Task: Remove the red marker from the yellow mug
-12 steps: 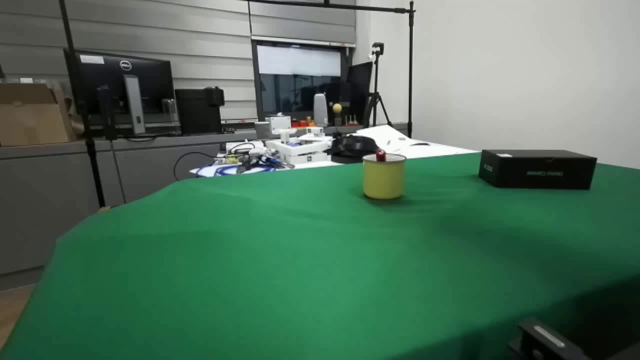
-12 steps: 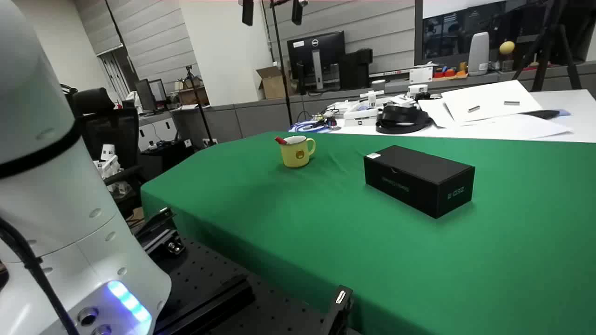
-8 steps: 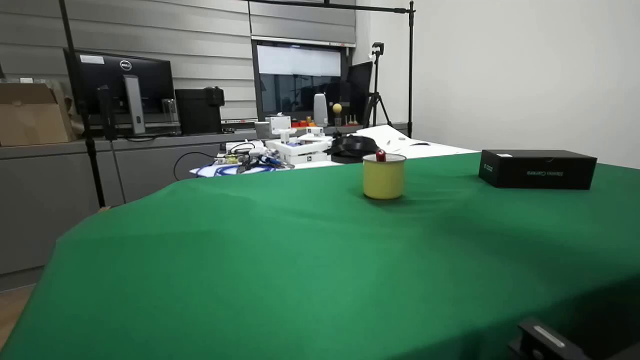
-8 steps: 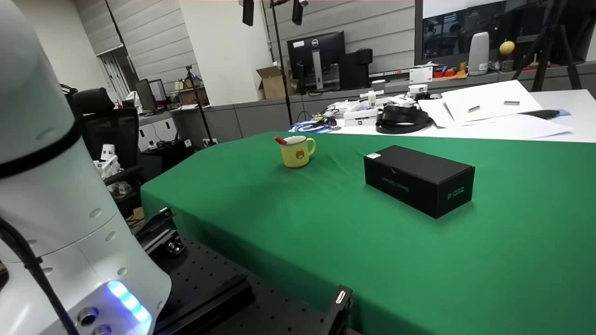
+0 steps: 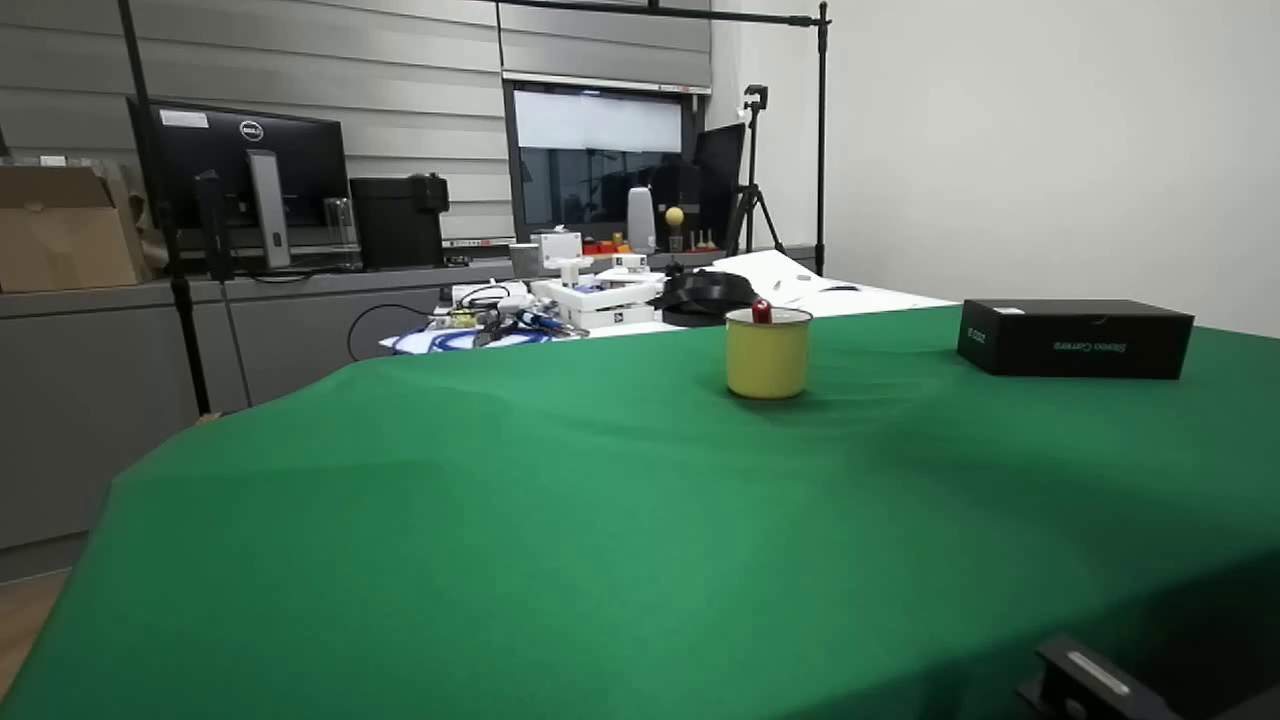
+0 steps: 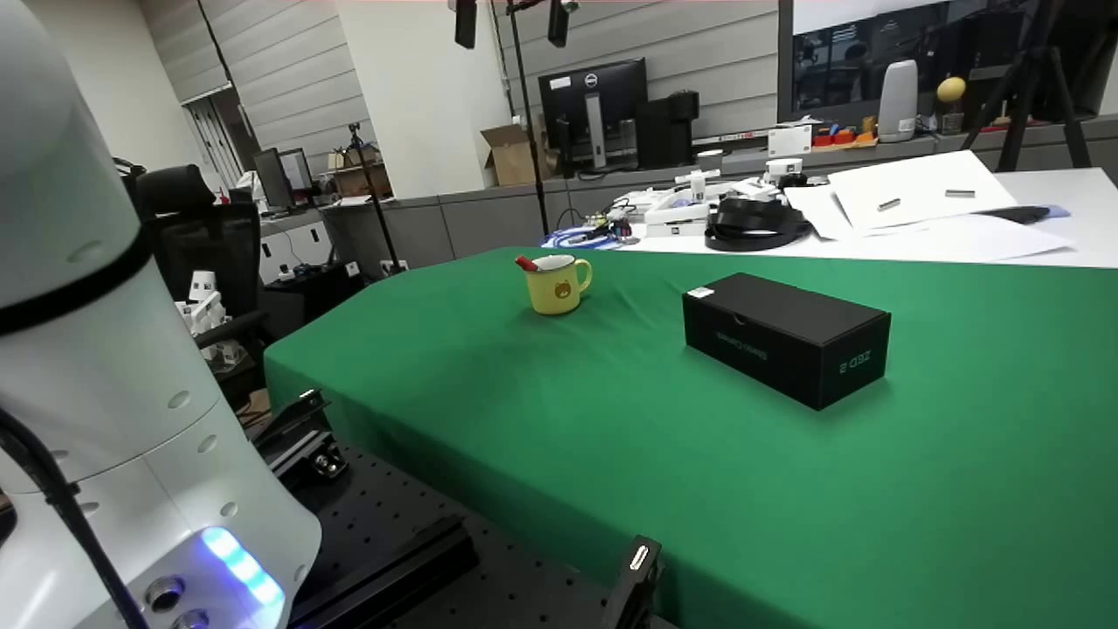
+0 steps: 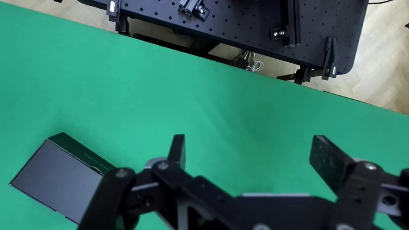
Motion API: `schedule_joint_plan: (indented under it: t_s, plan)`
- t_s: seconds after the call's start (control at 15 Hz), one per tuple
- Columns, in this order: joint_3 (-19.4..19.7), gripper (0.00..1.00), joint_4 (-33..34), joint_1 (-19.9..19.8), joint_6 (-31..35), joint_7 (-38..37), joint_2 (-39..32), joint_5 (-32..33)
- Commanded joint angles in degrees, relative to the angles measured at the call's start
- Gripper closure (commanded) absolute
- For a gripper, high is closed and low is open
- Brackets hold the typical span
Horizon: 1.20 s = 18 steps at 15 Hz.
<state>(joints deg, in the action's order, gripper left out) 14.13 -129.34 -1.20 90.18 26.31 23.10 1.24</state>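
Observation:
The small yellow mug [image 5: 767, 358] stands upright on the green cloth in both exterior views; in an exterior view [image 6: 554, 290] its handle and a bear print show. The red marker [image 6: 526, 263] leans in the mug, its red end sticking out over the rim on the side opposite the handle; it also shows in an exterior view [image 5: 762, 311]. The rest of the marker is hidden inside the mug. My gripper [image 7: 249, 148] is wide open and empty in the wrist view, above the green cloth. Neither the mug nor the marker shows in the wrist view. The gripper is outside one exterior view; its fingertips show at the top edge of the other.
A black rectangular box [image 6: 786, 336] lies on the green-covered table [image 6: 541, 411]; it is at the lower left in the wrist view [image 7: 60, 179]. A black perforated base plate [image 7: 243, 25] with brackets borders the table. A white table [image 6: 1070, 205] with papers and parts stands behind.

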Motion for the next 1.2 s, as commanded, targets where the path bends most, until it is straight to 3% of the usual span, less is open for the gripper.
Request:
schedule_joint_plan:
  t_s: [0.0,0.4,0.73,1.13]
  plan:
    - [-0.9,0.00,0.1,-1.0,-0.1,0.3,-0.1,-0.3]
    - [-2.8,0.00,2.6,-0.1,4.2,-2.2,-5.3,-1.6]
    - [-7.1,0.00,6.9,1.0,8.9,-5.6,-14.7,-3.2]
    - [-12.4,0.00,20.2,1.8,6.4,-24.0,-29.9,-9.8]
